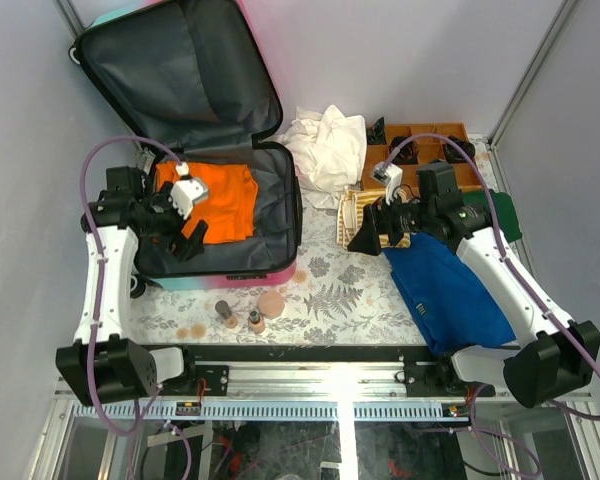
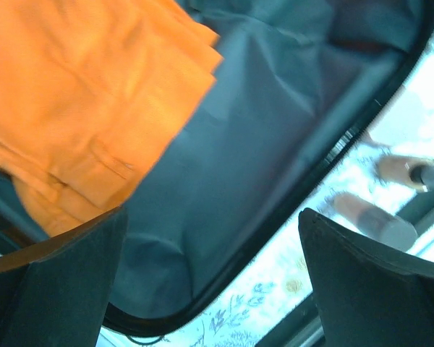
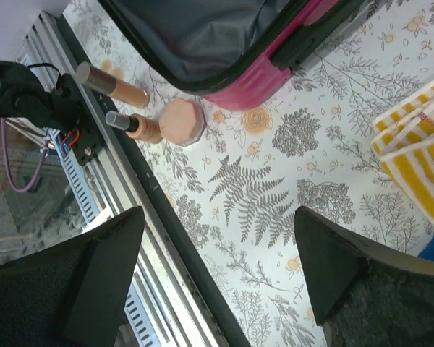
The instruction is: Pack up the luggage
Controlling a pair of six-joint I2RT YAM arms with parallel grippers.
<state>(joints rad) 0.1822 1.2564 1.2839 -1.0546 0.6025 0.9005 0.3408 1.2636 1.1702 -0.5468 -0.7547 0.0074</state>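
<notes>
Above the luggage (image 1: 277, 195), the left hand (image 1: 181, 233) hangs spread near its rim.

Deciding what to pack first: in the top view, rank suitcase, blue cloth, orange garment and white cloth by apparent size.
1. suitcase
2. blue cloth
3. orange garment and white cloth: look alike, garment partly hidden, so unranked.

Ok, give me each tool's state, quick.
Left tool: open, holding nothing, over the luggage.
Right tool: open, holding nothing, over the table.
</notes>
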